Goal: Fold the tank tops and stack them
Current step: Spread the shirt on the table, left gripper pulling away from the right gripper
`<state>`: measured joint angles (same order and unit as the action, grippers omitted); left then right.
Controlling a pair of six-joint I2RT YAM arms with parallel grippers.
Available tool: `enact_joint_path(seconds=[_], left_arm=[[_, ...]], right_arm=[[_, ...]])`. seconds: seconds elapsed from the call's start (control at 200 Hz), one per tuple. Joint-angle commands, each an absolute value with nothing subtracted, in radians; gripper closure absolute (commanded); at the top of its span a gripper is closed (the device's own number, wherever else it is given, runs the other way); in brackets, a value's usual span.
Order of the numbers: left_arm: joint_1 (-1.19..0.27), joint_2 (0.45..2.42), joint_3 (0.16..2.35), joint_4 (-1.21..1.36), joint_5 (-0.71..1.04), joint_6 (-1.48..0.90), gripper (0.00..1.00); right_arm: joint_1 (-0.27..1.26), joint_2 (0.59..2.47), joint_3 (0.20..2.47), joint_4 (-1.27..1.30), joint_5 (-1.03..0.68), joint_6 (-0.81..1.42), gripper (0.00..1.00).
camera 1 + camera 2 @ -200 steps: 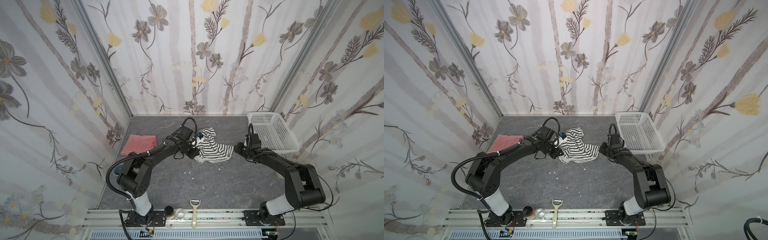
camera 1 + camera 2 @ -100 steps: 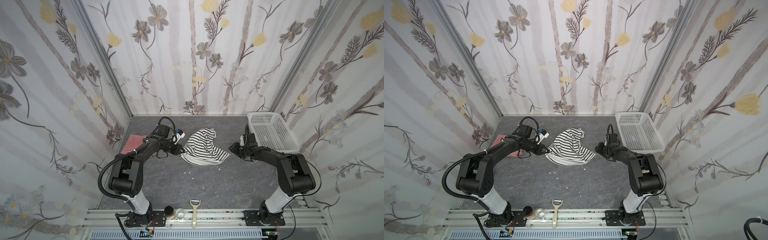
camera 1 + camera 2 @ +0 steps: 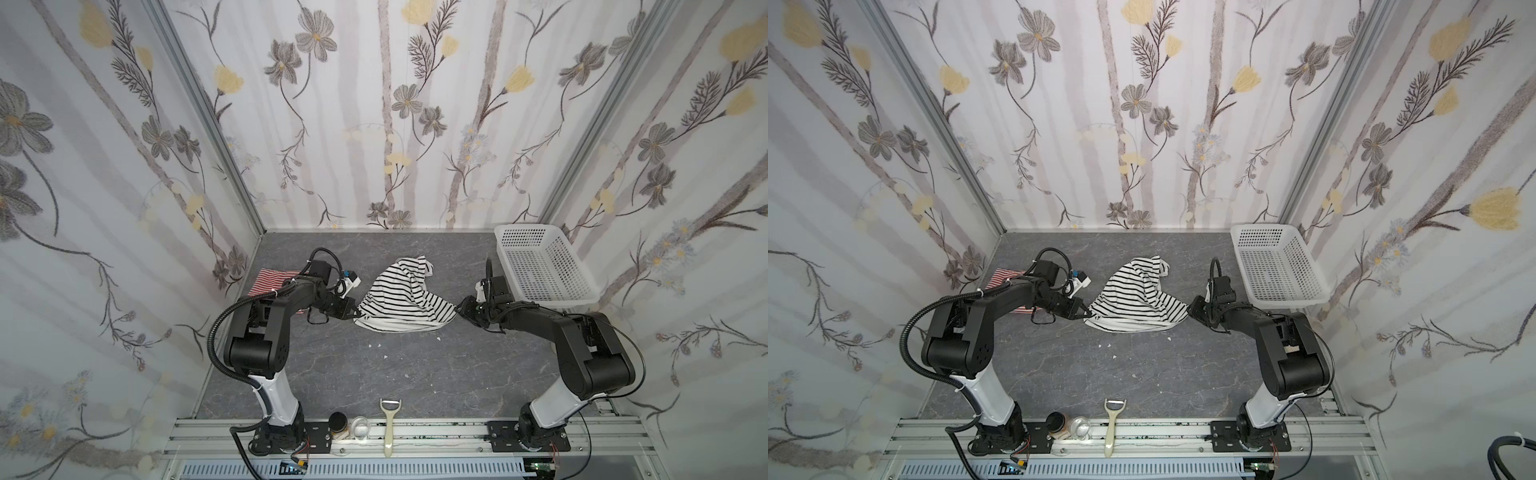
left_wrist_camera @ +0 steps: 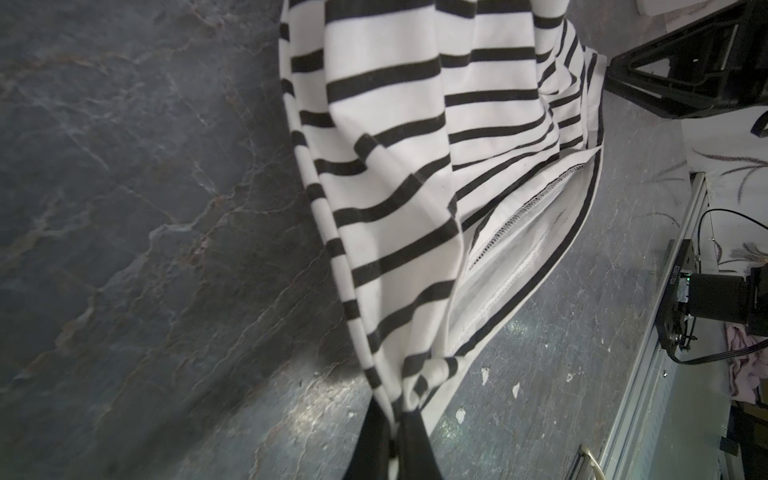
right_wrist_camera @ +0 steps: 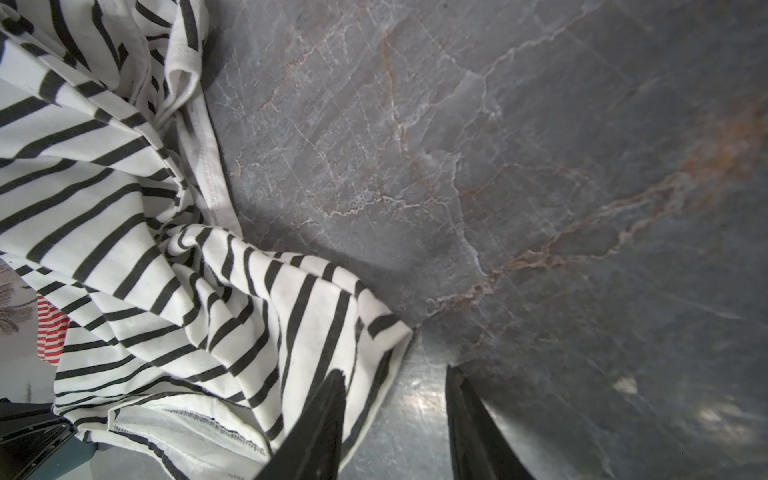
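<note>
The left end effector [image 3: 352,311] pinches one hem corner of the black-striped top [image 3: 401,299], crumpled on the table [image 3: 415,374], while the right end effector [image 5: 395,374] stands open astride the opposite corner, seemingly to pull it flat for folding; the red-striped top [image 3: 272,279] lies far left

1. The left gripper [image 3: 354,311] is pulling back toward its own side, dragging a corner of the black-striped top [image 3: 405,299] with it.
2. The top is spreading from a bunched heap into a wider, flatter shape on the table [image 3: 415,374].
3. The right gripper [image 3: 459,309] is narrowing its jaws at the top's opposite corner.
</note>
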<state>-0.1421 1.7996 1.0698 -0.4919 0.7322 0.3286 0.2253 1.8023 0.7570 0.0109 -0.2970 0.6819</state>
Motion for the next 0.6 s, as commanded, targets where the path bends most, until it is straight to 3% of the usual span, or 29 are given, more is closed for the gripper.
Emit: enact_joint_path(seconds=[0.0,0.125,0.22,0.595], left_arm=[[-0.136,1.799,1.060,-0.498,0.720,0.354,0.92],[-0.133,1.789,1.036,-0.498,0.708,0.360,0.69],[-0.131,1.774,1.027,-0.498,0.704,0.356,0.61],[-0.104,1.727,1.046,-0.494,0.673,0.323,0.51]], right_arm=[[0.227,1.803,0.725,0.069,-0.308,0.709,0.58],[0.226,1.790,0.718,0.067,-0.305,0.713,0.57],[0.226,1.787,0.718,0.060,-0.306,0.708,0.57],[0.225,1.764,0.676,0.077,-0.302,0.713,0.57]])
